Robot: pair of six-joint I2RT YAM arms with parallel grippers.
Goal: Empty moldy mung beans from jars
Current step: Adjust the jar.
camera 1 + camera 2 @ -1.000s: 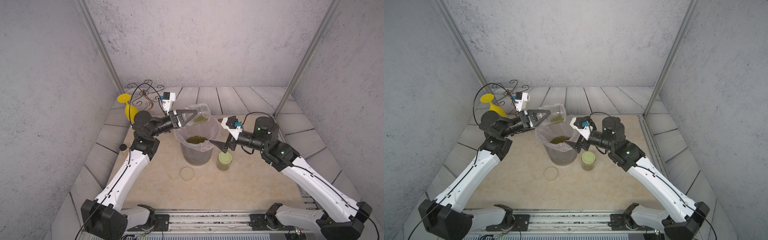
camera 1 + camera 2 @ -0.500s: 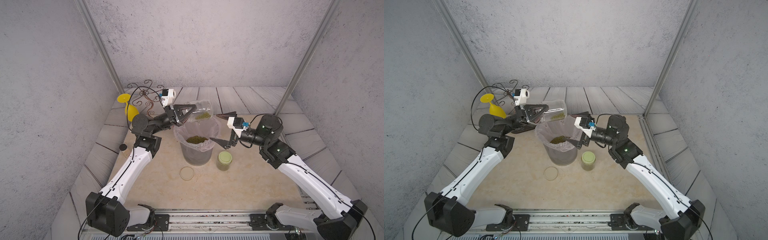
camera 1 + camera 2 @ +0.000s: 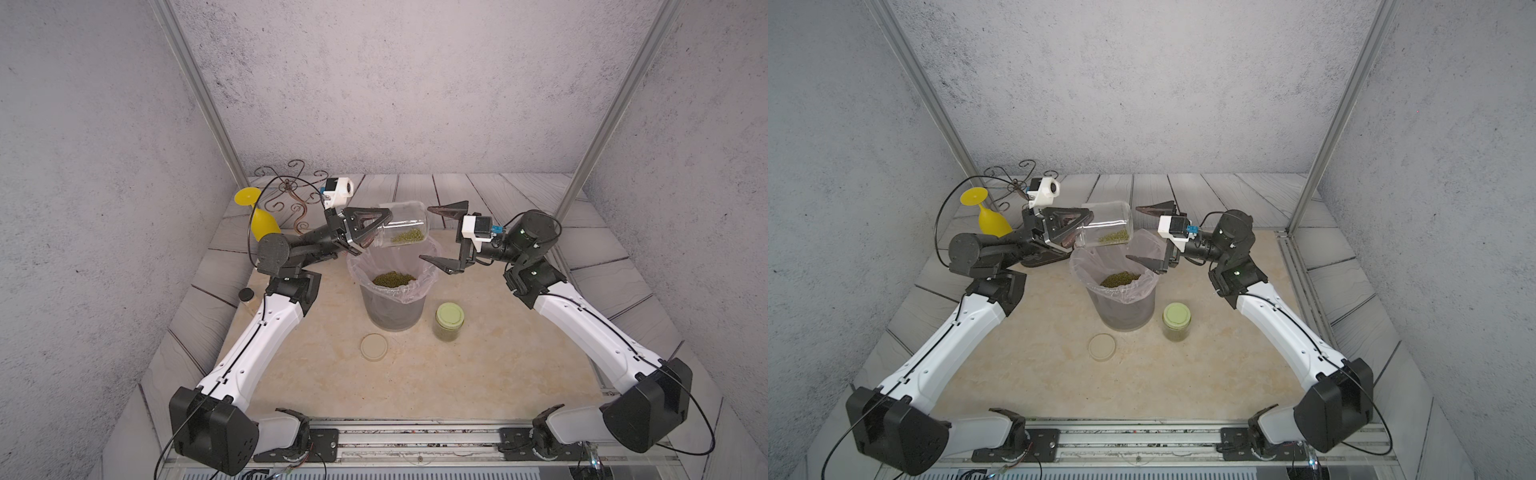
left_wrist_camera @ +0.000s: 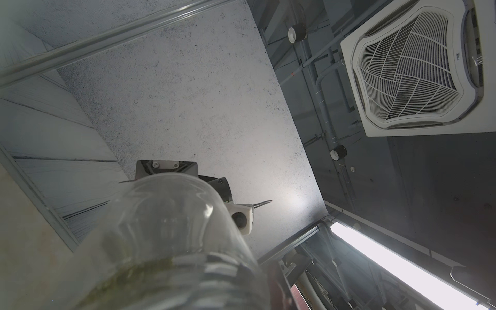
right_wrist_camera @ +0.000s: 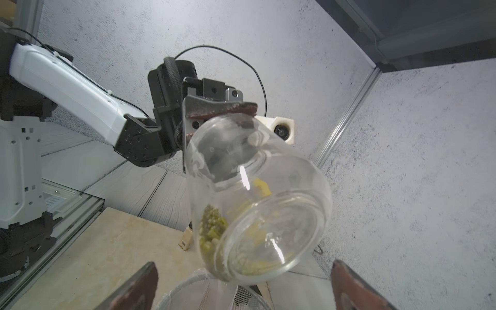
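In both top views, holds the open jar clamped by its mouth end in the left gripper, long axis near level and aimed straight out from that gripper toward the right gripper, spread wide just beyond the glass base, lined bin beneath the jar. From the left wrist, looks along the jar to the right gripper, open air around. From the right wrist, finds a few mung beans pooled near the base ahead of the parted fingers; probably calls for tipping the mouth down, close to the bin rim nearest the left gripper.
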